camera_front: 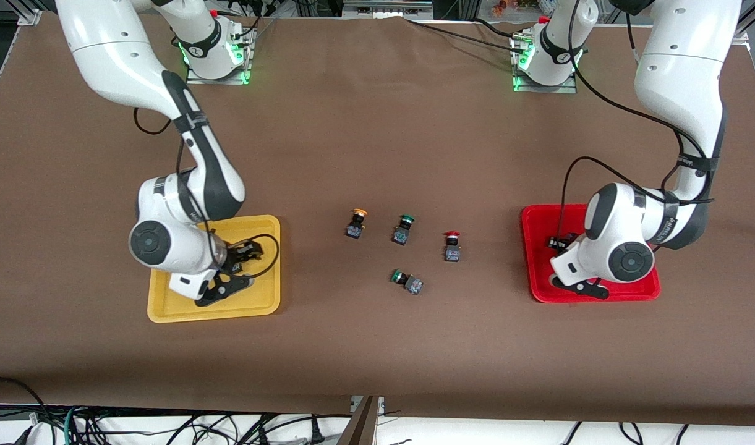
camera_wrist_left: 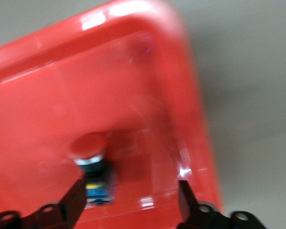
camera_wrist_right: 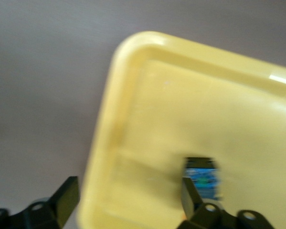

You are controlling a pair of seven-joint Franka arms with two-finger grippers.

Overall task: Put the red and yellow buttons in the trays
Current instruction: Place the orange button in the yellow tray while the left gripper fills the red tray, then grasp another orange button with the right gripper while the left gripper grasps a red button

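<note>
My left gripper [camera_wrist_left: 131,200] is open low over the red tray [camera_wrist_left: 47,95], which lies at the left arm's end of the table [camera_front: 533,247]. A red-capped button [camera_wrist_left: 91,160] lies in that tray beside one finger [camera_wrist_left: 76,196]. My right gripper [camera_wrist_right: 128,198] is open over a corner of the yellow tray [camera_wrist_right: 147,95], which lies at the right arm's end [camera_front: 269,296]. A dark button body [camera_wrist_right: 203,175] lies in that tray by one finger [camera_wrist_right: 190,193]; its cap is hidden. A yellow-capped button [camera_front: 356,224] and a red-capped button [camera_front: 452,246] lie on the table between the trays.
Two green-capped switches sit among the loose buttons, both on their sides [camera_front: 407,281], one nearer the front camera. The brown table top [camera_front: 377,142] is bare toward the arm bases.
</note>
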